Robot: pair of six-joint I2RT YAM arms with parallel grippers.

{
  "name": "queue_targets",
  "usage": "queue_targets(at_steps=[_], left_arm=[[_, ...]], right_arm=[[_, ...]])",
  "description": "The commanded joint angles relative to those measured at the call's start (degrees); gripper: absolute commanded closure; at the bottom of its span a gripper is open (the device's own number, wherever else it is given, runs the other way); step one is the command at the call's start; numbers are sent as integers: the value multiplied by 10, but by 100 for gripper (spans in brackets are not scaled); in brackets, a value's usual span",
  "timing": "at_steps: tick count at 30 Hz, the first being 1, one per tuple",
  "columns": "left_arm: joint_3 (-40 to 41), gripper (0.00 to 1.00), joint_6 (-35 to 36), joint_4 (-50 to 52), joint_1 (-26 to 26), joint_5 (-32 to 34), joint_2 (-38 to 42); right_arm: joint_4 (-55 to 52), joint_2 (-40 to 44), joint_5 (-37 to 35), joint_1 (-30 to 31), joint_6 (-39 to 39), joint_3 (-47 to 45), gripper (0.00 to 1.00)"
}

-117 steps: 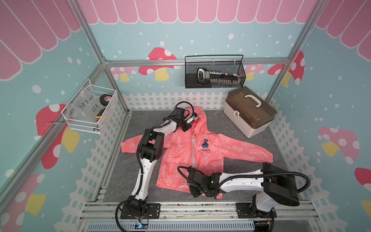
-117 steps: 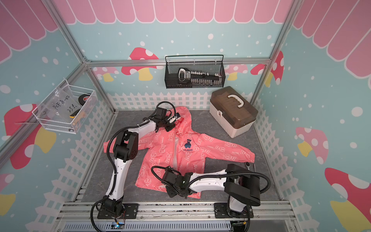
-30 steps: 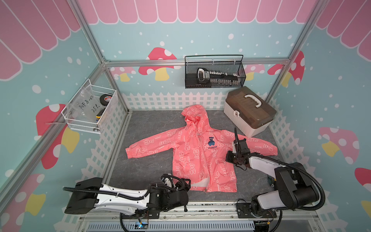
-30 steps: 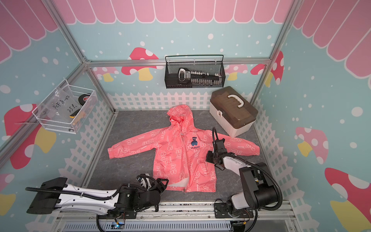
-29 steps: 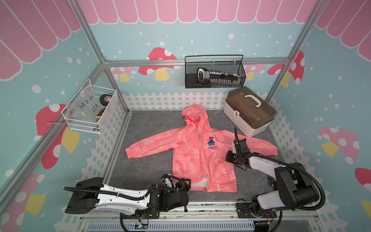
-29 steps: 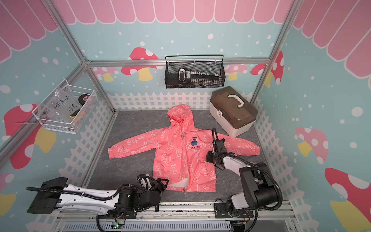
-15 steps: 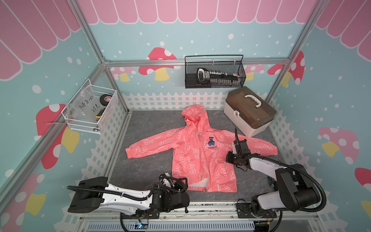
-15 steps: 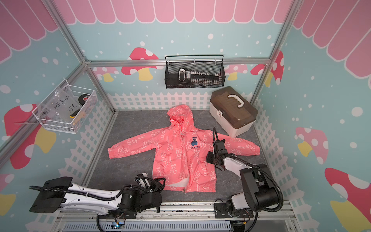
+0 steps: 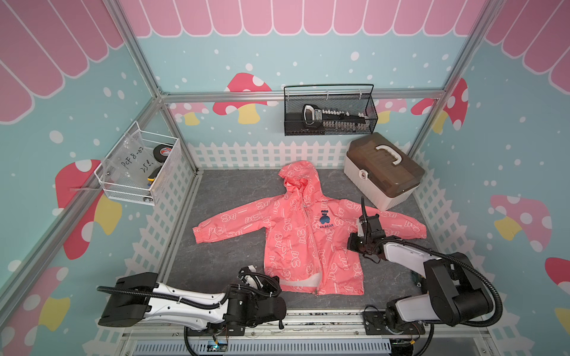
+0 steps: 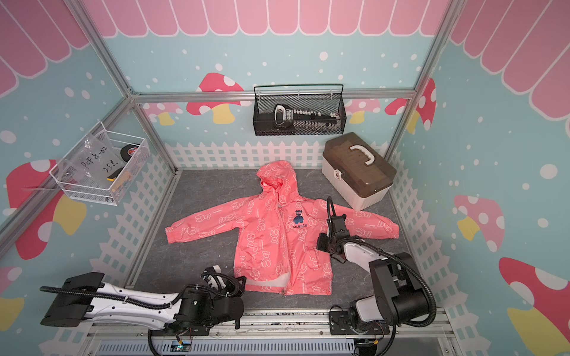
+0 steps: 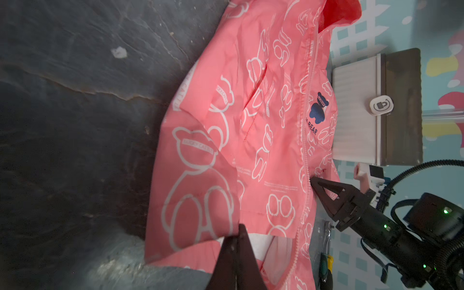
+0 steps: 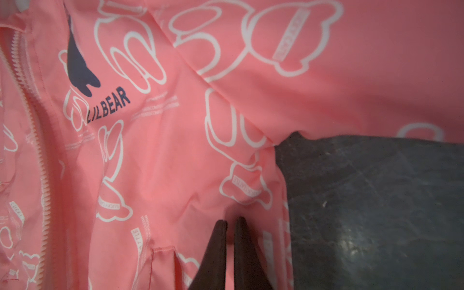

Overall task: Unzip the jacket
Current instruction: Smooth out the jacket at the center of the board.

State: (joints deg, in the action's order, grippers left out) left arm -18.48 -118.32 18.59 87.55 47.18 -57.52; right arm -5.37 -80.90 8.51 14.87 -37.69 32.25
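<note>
Jacket [image 9: 296,240] lies flat, hood toward the back wall, hem toward the arms' bases. Left jaws pinch the hem; right jaws' pinch shows only in wrist views.

Navy letters "LILBEAR" stand under the navy bear logo [image 9: 324,216] on the chest of the coral-pink hooded jacket [image 9: 296,246], at the centre of the frame in both top views. In the wrist views, small bands inside its white bear outlines [image 11: 198,147] seem to read "LUCKY CATTLE". At the left of the frame, the clear plastic bag [image 9: 126,163] in the white wire basket [image 9: 129,188] bears handwritten "PCF 8-02" and "25". A padlock sign marks the round white latch [image 11: 381,105] of the beige storage box [image 11: 351,120].
</note>
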Motion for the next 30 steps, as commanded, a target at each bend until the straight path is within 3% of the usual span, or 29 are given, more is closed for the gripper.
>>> queue_targets(at_steps=[1, 6, 9, 12, 17, 22, 25, 30], left_arm=[[-2, 100, -223, 105, 19, 42, 25], [3, 100, -354, 168, 80, 91, 38], [3, 100, -385, 165, 109, 134, 49], [-7, 73, -367, 166, 120, 156, 79], [-21, 61, -317, 185, 126, 158, 144], [-43, 65, -232, 201, 126, 155, 212], [-56, 70, -178, 220, 126, 176, 245], [-92, 62, -143, 324, 110, 180, 256]], right_arm=[[-19, 13, -2, -3, 8, -8, 90], [-27, 15, -6, -3, 12, -4, 90], [-30, 16, -8, -2, 16, -3, 90], [-34, 16, -5, -2, 21, 1, 89], [-50, 19, 9, -3, 35, 13, 83], [-71, 31, 18, -2, 51, 23, 70], [-89, 40, 61, 1, 74, 36, 65], [-177, 70, 109, 74, 135, 89, 43]])
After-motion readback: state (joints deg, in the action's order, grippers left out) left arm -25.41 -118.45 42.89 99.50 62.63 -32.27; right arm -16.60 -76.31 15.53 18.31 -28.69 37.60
